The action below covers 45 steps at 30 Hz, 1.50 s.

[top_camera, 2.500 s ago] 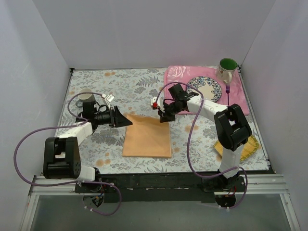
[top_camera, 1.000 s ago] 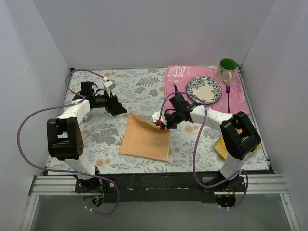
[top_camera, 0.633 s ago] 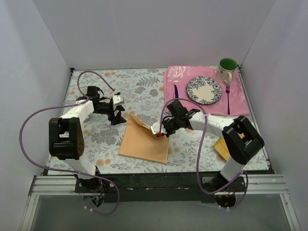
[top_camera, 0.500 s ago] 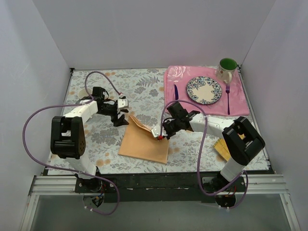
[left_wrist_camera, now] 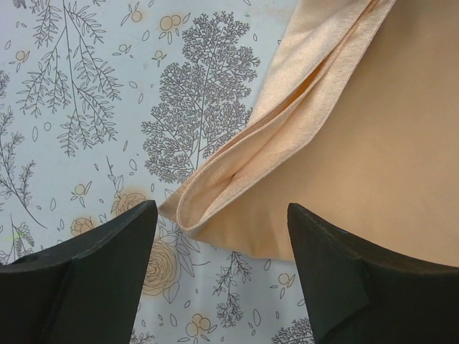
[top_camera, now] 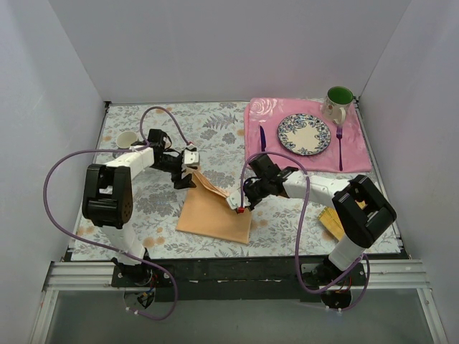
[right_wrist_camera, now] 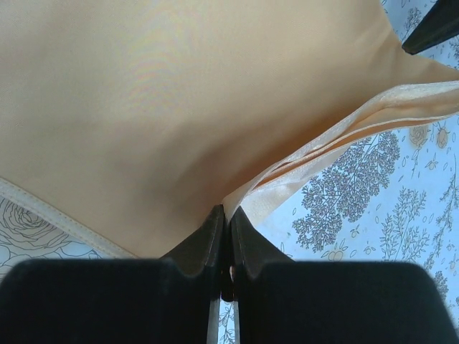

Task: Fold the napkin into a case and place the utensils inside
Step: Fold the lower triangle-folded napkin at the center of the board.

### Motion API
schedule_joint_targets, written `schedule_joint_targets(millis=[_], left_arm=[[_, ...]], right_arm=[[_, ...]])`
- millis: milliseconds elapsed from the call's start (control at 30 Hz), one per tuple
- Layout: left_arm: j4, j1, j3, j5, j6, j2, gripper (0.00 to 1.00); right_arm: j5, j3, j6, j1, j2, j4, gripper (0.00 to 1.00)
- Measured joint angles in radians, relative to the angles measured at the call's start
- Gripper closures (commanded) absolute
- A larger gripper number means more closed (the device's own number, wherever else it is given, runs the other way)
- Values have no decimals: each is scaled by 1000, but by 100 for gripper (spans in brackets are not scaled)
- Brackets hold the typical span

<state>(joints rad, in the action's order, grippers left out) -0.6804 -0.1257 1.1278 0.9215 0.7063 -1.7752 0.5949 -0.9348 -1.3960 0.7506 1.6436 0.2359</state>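
The napkin (top_camera: 211,215) lies on the floral tablecloth (top_camera: 215,122) toward the near middle of the table, between the two arms and left of the pink placemat (top_camera: 269,113). It is a peach-orange cloth, folded over on itself. Its near part lies flat, while an upper layer rises in a ridge from the far left corner to the right edge.

The right gripper (top_camera: 240,206) is pinched tight on that raised edge. In the right wrist view the two black fingers (right_wrist_camera: 204,240) meet with the hemmed layers of the napkin (right_wrist_camera: 179,93) caught at their tips.

The left gripper (top_camera: 191,170) hangs over the far left corner with its jaws wide apart. In its wrist view the fingers (left_wrist_camera: 93,272) stand on either side of the doubled corner of the cloth (left_wrist_camera: 373,143) and grip nothing.

On the placemat, the dark purple knife (top_camera: 262,137) lies just left of the patterned plate (top_camera: 305,134) and the purple fork (top_camera: 339,140) just right of it — both well apart from the napkin. A green-lined mug (top_camera: 337,102) stands at the placemat's far right corner. A yellow mat (top_camera: 327,218) shows beside the right arm.
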Motion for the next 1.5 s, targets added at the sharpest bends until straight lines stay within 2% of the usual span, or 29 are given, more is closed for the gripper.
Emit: schedule_joint_targets(millis=[300, 367, 533, 600, 633, 733, 833, 867, 967, 1100, 1500], left_arm=[[30, -8, 15, -34, -2, -7, 24], [21, -9, 21, -35, 15, -13, 27], [-62, -24, 106, -33, 66, -74, 45], [-104, -31, 145, -31, 89, -99, 49], [-122, -33, 161, -31, 99, -111, 58], [-182, -40, 201, -32, 125, -142, 71], [-241, -45, 238, -32, 156, -170, 78], [-256, -47, 247, -33, 165, -179, 89], [-291, -47, 257, -41, 174, -187, 100], [-298, -48, 287, -48, 140, -200, 100], [-129, -33, 284, -69, 19, -191, 100]], right_arm=[[-1, 0, -19, 3, -1, 0, 99], [-2, 0, -23, 3, -1, 0, 99], [-2, 0, -24, 4, -1, 0, 99], [-2, 0, -24, 4, -1, 0, 99], [-2, 0, -25, 4, -1, 0, 99], [-2, 0, -25, 4, -1, 0, 99], [-3, 0, -25, 4, -1, 0, 99], [-5, 0, -25, 4, -1, 0, 99], [-10, 0, -24, 5, -1, 0, 99], [-20, 0, -21, 1, -1, -3, 99], [-43, -110, -10, -67, 31, 5, 99]])
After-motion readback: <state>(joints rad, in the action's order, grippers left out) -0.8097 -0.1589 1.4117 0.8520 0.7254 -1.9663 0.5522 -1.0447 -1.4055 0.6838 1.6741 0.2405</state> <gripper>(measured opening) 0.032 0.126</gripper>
